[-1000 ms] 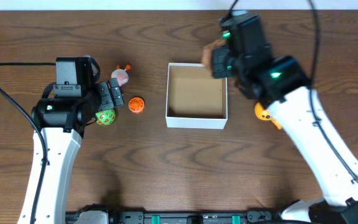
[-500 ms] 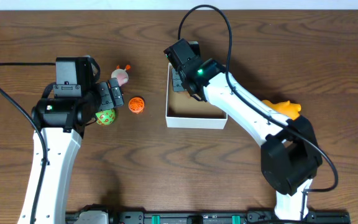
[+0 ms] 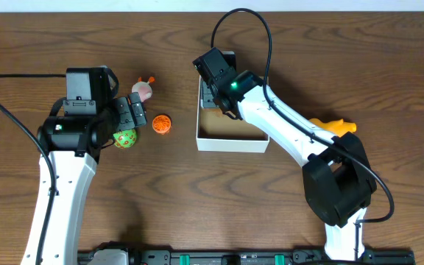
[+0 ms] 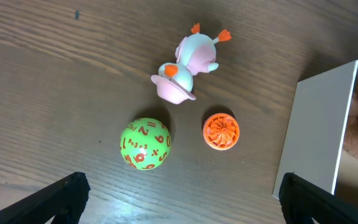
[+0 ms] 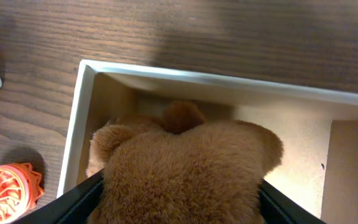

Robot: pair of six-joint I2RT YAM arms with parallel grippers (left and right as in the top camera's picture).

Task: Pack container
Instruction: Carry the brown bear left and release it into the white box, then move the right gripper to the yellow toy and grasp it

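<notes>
The container [image 3: 232, 143], a white-walled square box with a brown inside, stands at the table's middle. My right gripper [image 3: 213, 92] reaches into its back left corner. In the right wrist view a brown plush toy [image 5: 185, 162] rests low in the container [image 5: 166, 76], full and unsqueezed. The right gripper [image 5: 179, 202] is open, one finger on each side against the fur. The left gripper [image 4: 179, 202] hangs wide open above bare wood, just short of a green numbered ball [image 4: 145, 144], gripping nothing. In the overhead view the left gripper [image 3: 129, 116] is left of the container.
An orange ridged ball [image 4: 221, 130] and a pink duck toy [image 4: 185, 68] lie beyond the green ball, left of the container's wall [image 4: 319, 130]. A yellow-orange toy [image 3: 333, 127] lies right of the container, partly under the right arm.
The right arm swung from the container's back right to its back left corner, carrying the brown plush down inside, and its jaws have spread apart. The left arm has not moved.
</notes>
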